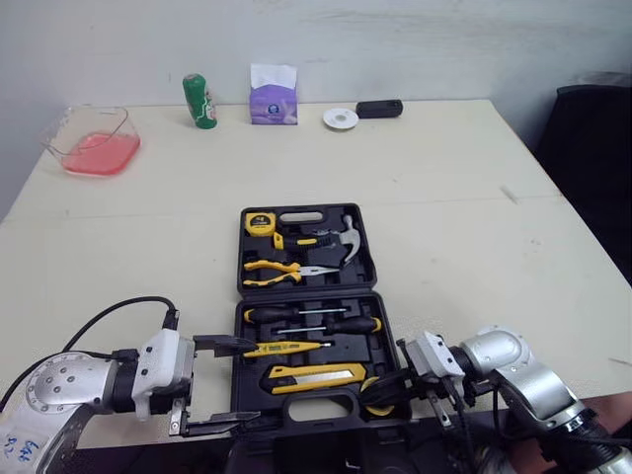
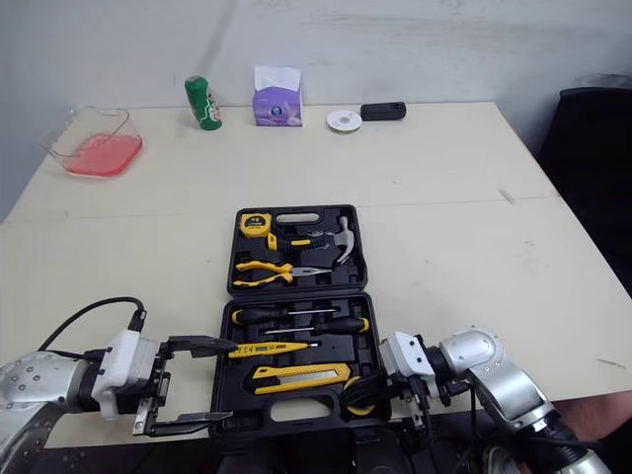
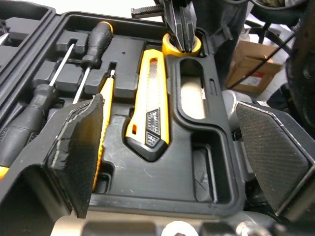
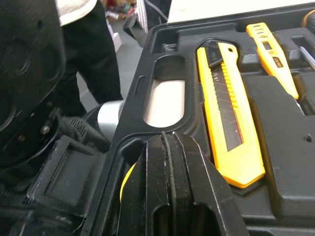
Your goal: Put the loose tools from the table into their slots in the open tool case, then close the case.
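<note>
Pale worktop (image 1: pixel 474 197) carries one open black tool case (image 1: pixel 308 293) at 6 o'clock, its far half holding one tape measure (image 1: pixel 259 223), one hammer (image 1: pixel 341 240) and one pair of pliers (image 1: pixel 272 272), its near half two screwdrivers (image 1: pixel 326 326), one yellow tester (image 1: pixel 286 348), one utility knife (image 1: pixel 316 375) and one yellow roll (image 3: pixel 170 45) in the 5 o'clock corner. The left gripper (image 1: pixel 252 383) hangs spread wide at the case's 7 o'clock corner. The right gripper (image 3: pixel 180 34), fingers pressed together, has its tips at that roll's ring.

Head pair looking down, wrist cameras close — sharing tool case (image 1: pixel 363 275)
</note>
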You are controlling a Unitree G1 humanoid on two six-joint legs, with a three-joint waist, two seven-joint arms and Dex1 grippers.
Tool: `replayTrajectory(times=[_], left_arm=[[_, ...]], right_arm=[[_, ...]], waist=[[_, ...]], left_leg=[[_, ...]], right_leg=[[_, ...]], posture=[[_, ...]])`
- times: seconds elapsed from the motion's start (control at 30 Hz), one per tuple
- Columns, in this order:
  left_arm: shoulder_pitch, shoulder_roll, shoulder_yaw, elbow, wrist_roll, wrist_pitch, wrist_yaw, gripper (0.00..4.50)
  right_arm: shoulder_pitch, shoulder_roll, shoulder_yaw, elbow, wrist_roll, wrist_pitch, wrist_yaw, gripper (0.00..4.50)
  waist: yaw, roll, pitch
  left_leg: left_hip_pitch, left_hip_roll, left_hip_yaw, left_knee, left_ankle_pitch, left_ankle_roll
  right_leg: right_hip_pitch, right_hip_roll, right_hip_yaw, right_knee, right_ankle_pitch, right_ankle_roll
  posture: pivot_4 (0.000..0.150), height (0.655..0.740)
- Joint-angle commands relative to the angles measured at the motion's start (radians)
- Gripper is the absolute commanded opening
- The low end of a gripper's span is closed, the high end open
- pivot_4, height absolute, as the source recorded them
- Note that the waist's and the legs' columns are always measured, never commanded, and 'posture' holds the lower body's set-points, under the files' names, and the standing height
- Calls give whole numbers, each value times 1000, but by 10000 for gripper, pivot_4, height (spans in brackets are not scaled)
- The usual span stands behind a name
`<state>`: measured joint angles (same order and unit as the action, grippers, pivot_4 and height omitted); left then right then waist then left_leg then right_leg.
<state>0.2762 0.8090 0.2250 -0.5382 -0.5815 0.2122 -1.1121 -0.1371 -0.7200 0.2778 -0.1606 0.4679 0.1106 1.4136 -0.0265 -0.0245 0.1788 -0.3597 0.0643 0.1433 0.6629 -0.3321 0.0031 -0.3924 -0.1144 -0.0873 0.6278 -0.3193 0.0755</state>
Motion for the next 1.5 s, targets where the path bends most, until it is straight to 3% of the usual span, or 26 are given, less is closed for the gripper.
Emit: replayTrajectory(times=[0.03, 0.33, 0.53, 0.77, 1.07, 1.1, 1.37, 1.5], left_arm=[[-18, -8, 27, -16, -9, 3, 33, 45000], [-27, -28, 166, 61, -58, 40, 90, 45000], [-77, -32, 257, 244, -23, -16, 106, 45000], [-45, -72, 226, 316, 67, -125, 101, 45000], [-74, -121, 114, 380, 206, -143, 193, 2391], [-90, -125, 92, 383, 224, -128, 213, 455], [-229, -158, -25, 344, 252, 75, 344, 455], [-296, -173, -87, 393, 308, 60, 368, 455]], right_arm=[[-20, -41, -108, -114, 93, 95, -41, 433], [-31, -92, -304, -108, 107, 126, -122, 433], [-101, -83, -349, 166, -3, 3, -149, 433], [-160, -53, -319, 340, -107, -116, -148, 433], [-170, 8, -251, 368, -186, -139, -180, 0], [-175, 16, -240, 363, -191, -134, -182, 0], [-232, 46, -195, 374, -218, -127, -190, 0], [-281, 77, -168, 410, -244, -144, -188, 0]], waist=[[1, 7, 4], [0, 7, 5], [-1, 7, 5], [-3, 8, 5], [-2, 8, 5], [-2, 8, 5], [-1, 7, 5], [-2, 8, 5]], left_leg=[[-2, 0, 0, 0, 0, 1], [-13, 0, 2, 1, 5, 0], [-12, -1, 4, 2, 6, 2], [-13, -1, 7, 1, 7, 2], [-13, -1, 7, 2, 7, 1], [-13, -1, 7, 2, 7, 1], [-13, -1, 7, 2, 8, 1], [-12, -2, 7, 3, 8, 0]], right_leg=[[-1, 0, 0, 0, 1, 1], [-12, 2, -3, -1, 1, 2], [-12, 2, -7, 0, 2, 4], [-15, 2, -8, 1, 3, 5], [-15, 2, -7, 3, 3, 5], [-15, 2, -7, 3, 3, 5], [-16, 1, -7, 5, 3, 5], [-16, 1, -7, 7, 3, 5]], posture=[[1500, 7400], [1500, 7400], [1500, 7400], [1500, 7400], [1500, 7400], [1500, 7400], [1500, 7400], [1500, 7400]])
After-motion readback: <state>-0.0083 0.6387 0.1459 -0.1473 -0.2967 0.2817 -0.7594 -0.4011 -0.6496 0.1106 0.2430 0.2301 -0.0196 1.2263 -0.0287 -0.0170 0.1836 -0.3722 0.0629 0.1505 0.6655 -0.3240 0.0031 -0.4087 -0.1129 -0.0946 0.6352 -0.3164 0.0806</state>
